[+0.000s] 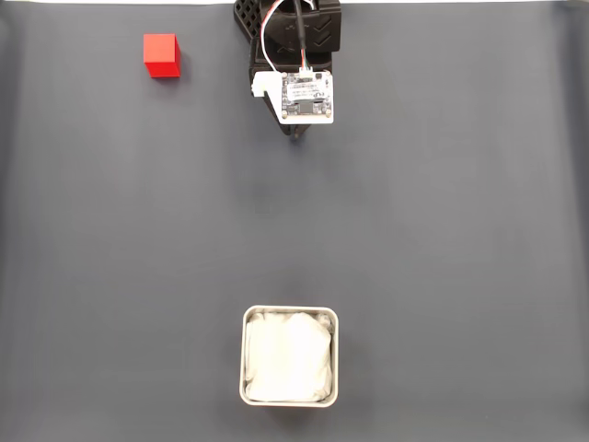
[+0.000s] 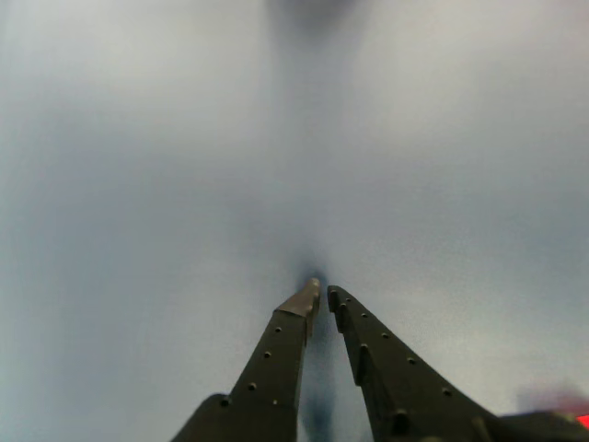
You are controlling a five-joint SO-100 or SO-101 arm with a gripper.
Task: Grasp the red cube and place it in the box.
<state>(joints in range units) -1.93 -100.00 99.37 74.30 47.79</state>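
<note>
Cube [image 1: 161, 55] sits loose on tabletop [image 1: 442, 230], top-left in fixed view, flat on one face, nothing touching. In wrist view just a red sliver at bottom-right corner [image 2: 582, 421], so off to the side of the fingers, not btwn them. Well apart from box [image 1: 290, 356], which stands bottom-centre in fixed view, upright, open top, white crinkled lining inside, no cube in it yet. Hand [image 2: 322, 293] near top-centre of fixed view [image 1: 296, 136], under the wrist cam board, to the right of cube w/ a clear gap. Fingers [image 2: 276, 354] nearly together, only a slim slit at the tips, gripping nothing; pointing down at bare tabletop. Likely a rest/start pose: task not begun. Next prob needs swing toward cube and wider opening before descent, since slit looks too narrow for cube.
</note>
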